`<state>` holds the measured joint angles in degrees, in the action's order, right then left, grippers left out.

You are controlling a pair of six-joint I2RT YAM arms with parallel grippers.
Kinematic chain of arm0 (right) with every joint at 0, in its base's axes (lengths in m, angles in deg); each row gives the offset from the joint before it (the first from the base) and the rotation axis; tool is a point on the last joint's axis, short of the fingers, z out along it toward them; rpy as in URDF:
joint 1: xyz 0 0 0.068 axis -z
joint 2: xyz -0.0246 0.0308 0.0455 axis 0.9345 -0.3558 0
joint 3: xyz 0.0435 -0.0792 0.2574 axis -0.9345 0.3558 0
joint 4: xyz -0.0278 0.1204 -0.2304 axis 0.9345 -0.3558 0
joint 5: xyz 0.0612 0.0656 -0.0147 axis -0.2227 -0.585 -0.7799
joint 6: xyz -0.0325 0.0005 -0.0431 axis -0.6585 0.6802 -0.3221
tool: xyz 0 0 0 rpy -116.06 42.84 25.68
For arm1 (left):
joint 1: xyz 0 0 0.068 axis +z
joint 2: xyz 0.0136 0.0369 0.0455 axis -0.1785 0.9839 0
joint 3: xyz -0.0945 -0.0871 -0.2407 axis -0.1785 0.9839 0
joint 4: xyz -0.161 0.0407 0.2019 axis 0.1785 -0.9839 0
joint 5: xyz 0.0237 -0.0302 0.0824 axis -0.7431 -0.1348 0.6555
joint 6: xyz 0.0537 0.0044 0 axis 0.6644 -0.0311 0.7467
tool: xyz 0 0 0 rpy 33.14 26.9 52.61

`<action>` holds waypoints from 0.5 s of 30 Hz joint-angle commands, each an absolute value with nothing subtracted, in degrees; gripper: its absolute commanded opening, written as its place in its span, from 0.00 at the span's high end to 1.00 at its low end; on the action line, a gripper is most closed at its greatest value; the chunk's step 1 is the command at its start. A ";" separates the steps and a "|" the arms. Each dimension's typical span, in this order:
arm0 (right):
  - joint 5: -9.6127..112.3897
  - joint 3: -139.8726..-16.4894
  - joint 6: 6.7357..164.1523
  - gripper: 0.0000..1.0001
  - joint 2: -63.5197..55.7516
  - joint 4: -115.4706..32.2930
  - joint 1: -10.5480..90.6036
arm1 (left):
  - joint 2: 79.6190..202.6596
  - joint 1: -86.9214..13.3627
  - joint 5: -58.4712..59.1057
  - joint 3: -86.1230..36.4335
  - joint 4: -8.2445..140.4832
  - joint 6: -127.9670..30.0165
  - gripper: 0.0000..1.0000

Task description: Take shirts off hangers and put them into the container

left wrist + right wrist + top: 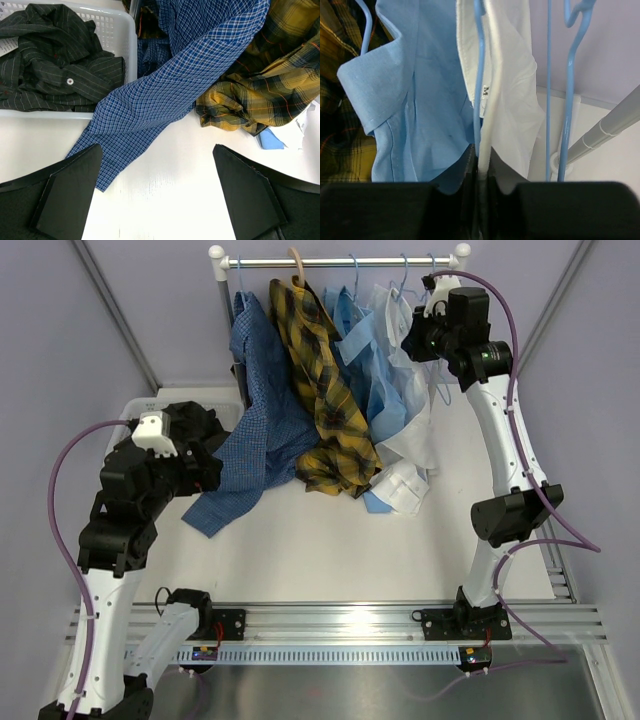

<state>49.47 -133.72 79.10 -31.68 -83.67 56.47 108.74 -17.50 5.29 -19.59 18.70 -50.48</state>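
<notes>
right gripper point(481, 150): pinched together on white shirt point(512, 100) front edge, near rail's point(340, 260) right end | left gripper point(156, 150): fingers wide apart over check shirt point(150, 100) | black pinstriped shirt point(50, 60): in container point(131, 45), table's point(165, 200) left edge

Pale lilac walls point(180, 300) close the scene from 9 through 12 to 3 o'clock, evenly lit. Grey struts point(113, 312) slant at 11 and 1. A white-posted metal clothes rail point(265, 261) spans 12 o'clock. The white table point(330, 560) fills the centre, and an aluminium track point(340, 612) edges it at 6 o'clock.
</notes>
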 commanded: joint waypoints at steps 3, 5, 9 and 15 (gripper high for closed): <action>51.38 -135.34 76.43 0.99 -29.68 -81.24 56.50 | 107.92 -17.75 4.44 -20.35 18.58 -49.35 0.01; 51.47 -136.31 76.17 1.00 -27.75 -81.51 56.41 | 107.83 -17.75 4.54 -21.14 18.40 -49.26 0.01; 51.47 -135.79 75.99 1.00 -21.79 -81.07 56.50 | 108.18 -17.75 3.66 -22.46 18.49 -49.44 0.01; 51.73 -132.10 74.50 1.00 -15.19 -80.45 56.50 | 108.97 -17.75 3.92 -23.42 18.40 -48.47 0.01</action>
